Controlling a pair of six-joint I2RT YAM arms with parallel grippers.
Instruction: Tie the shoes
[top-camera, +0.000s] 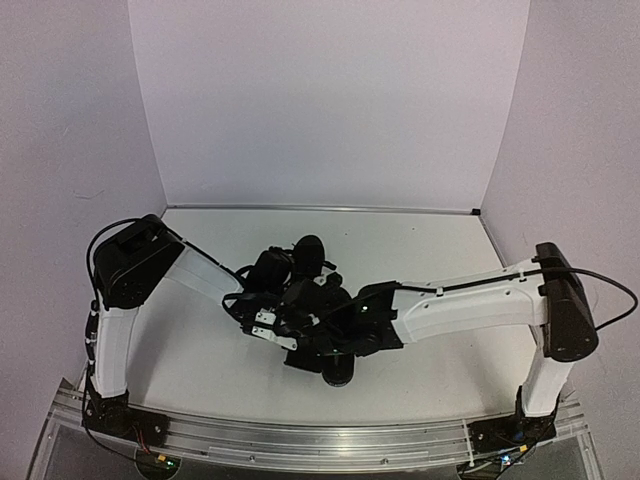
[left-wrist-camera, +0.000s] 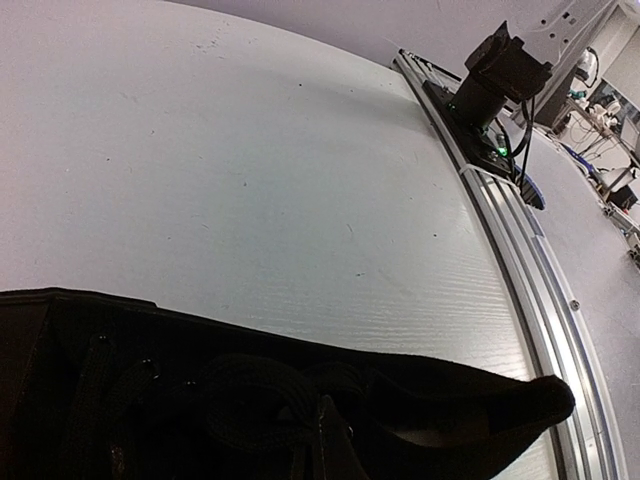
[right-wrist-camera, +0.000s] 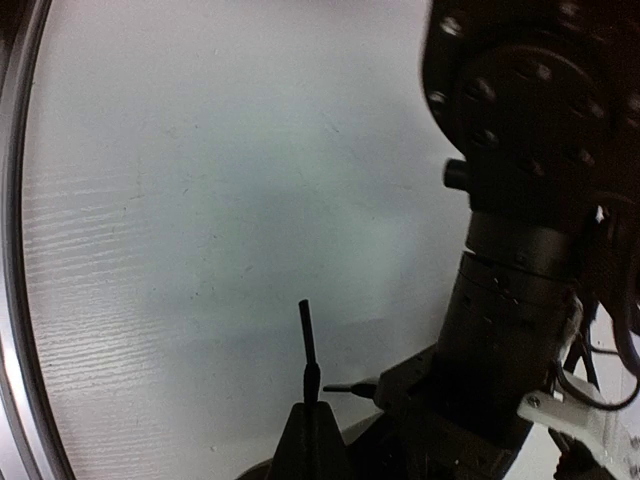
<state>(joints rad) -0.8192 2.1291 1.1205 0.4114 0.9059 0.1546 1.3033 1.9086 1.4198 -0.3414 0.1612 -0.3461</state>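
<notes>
My right gripper (right-wrist-camera: 311, 432) is pinched tight, and the stiff end of a thin black lace (right-wrist-camera: 306, 335) pokes straight up out of its tips. My left gripper (top-camera: 290, 322) is squeezed tight too. It sits low in a dark heap, so I cannot tell if it has anything. Both grippers meet nose to nose in the middle of the white table (top-camera: 430, 250). They are right on top of the far shoe (top-camera: 311, 256), which peeks out behind them, and the near shoe (top-camera: 338, 370), which peeks out in front, toward my bases. My left wrist camera looks across one of them from very close. Its dark side and its crossed laces (left-wrist-camera: 250, 395) fill the bottom of that view, and I cannot tell which of the two it is. My left arm's wrist (right-wrist-camera: 530, 200), fat and black, blocks much of the right wrist view. A shiny metal rail (top-camera: 330, 437) runs along the near edge of the table. Pale walls (top-camera: 330, 100) stand behind and at both sides.
</notes>
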